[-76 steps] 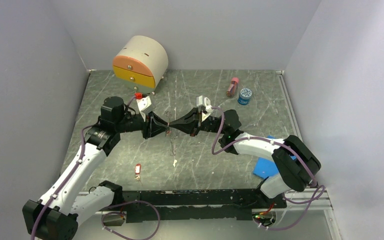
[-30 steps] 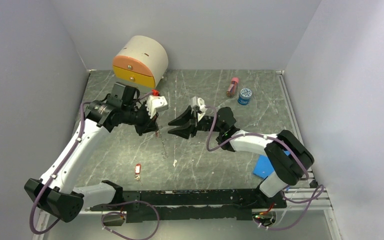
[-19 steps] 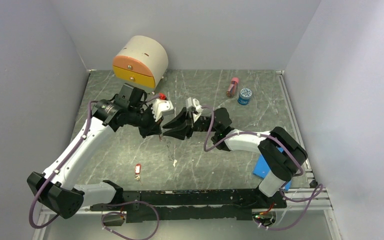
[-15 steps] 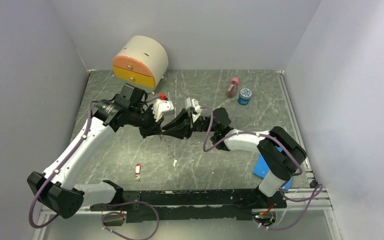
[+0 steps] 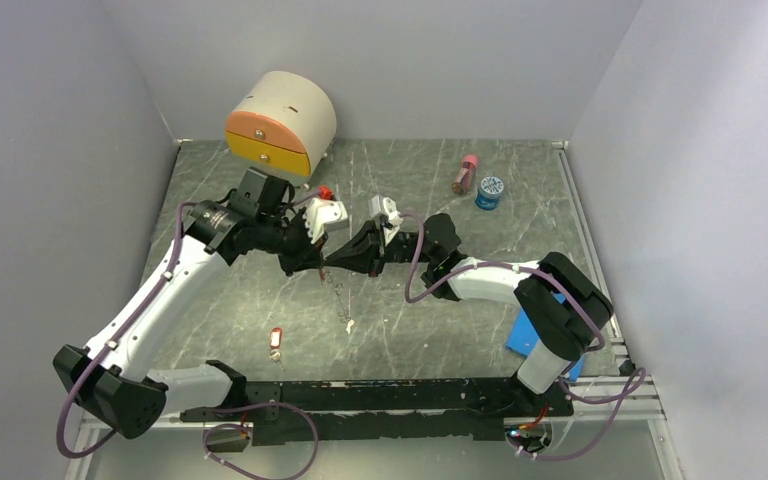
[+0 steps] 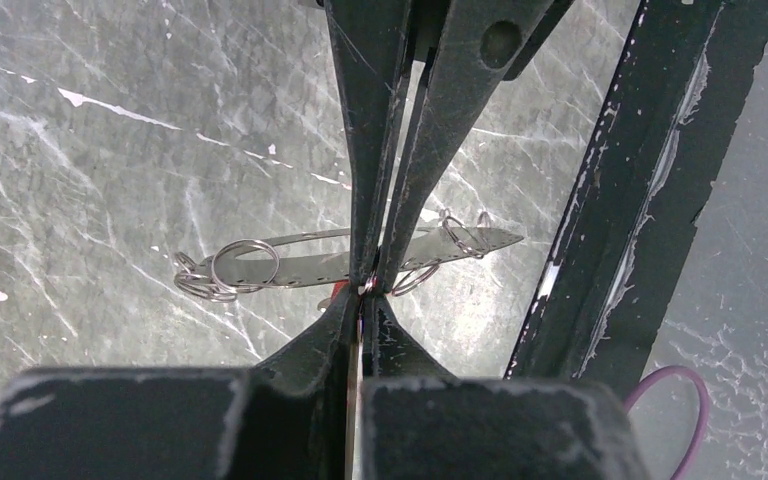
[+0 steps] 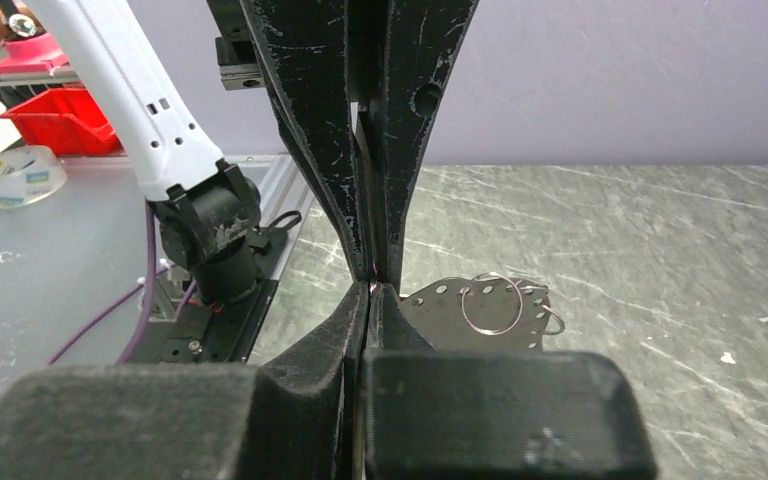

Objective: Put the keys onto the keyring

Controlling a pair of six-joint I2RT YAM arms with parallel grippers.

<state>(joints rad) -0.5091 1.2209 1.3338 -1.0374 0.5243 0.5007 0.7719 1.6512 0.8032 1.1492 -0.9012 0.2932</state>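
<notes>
- My left gripper (image 5: 320,263) reaches in from the left of the overhead view and my right gripper (image 5: 338,261) from the right. They meet tip to tip, a little left of the middle of the table (image 5: 410,320).
- Both sets of jaws are clenched. In the left wrist view my left gripper (image 6: 364,300) rises from the bottom edge with its fingers pressed together. The right gripper (image 6: 378,272) comes down from the top, pinched just as tight.
- The right wrist view mirrors this, with the right gripper (image 7: 368,300) at the bottom and the left gripper (image 7: 372,268) above it, tips touching.
- Where the tips meet there is a tiny glint and a sliver of red. It is too small to name, so I cannot tell whether either pair is grasping anything.
- A thin perforated metal strip (image 6: 290,268) with small wire rings on it runs crosswise behind the tips. It shows at centre right in the right wrist view (image 7: 450,320). Overhead it is a fine line (image 5: 341,297) running from the tips toward the bottom of the frame.
- I can pick out wire key rings on that strip in both wrist views.
- One key (image 5: 276,341), with a red tag and white label, lies flat on the table at lower left of centre, well apart from both grippers.
- A round-topped cabinet (image 5: 280,118) stands at the upper left. A pink bottle (image 5: 465,174) and a blue-lidded jar (image 5: 490,190) stand near each other at the upper right.
</notes>
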